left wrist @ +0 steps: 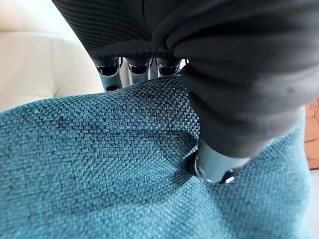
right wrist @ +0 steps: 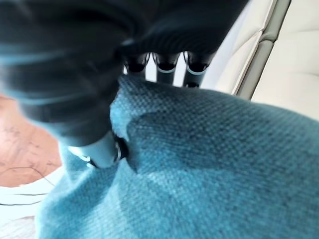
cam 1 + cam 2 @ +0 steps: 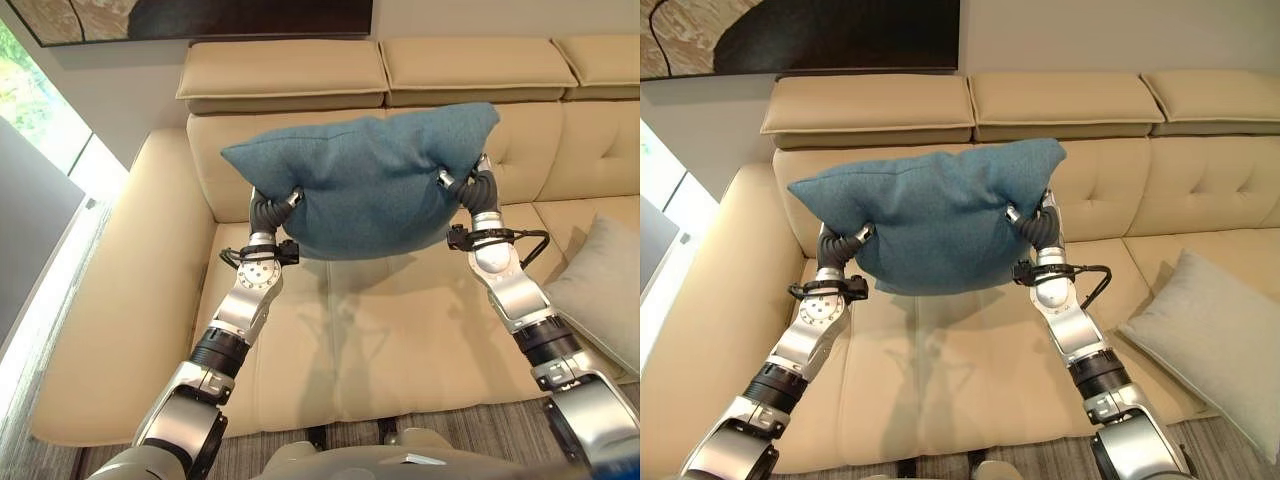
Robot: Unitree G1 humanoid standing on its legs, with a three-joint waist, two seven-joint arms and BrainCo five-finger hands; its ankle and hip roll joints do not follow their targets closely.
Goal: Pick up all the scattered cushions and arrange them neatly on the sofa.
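A teal cushion [image 3: 370, 185] hangs in the air above the seat of the beige sofa [image 3: 400, 330], in front of its backrest. My left hand [image 3: 272, 208] grips the cushion's left lower edge, thumb [image 1: 217, 167] pressed into the fabric and fingers behind it. At the cushion's right edge my right hand [image 3: 475, 190] pinches it the same way, thumb [image 2: 99, 152] on the front of the cloth. Both wrist views are close on the teal weave [image 1: 99, 169].
A light grey cushion [image 3: 1220, 335] leans on the sofa seat at the right. The sofa's left armrest [image 3: 130, 290] runs beside a window. A dark framed picture [image 3: 800, 35] hangs above the backrest. Striped rug [image 3: 300, 440] borders the sofa front.
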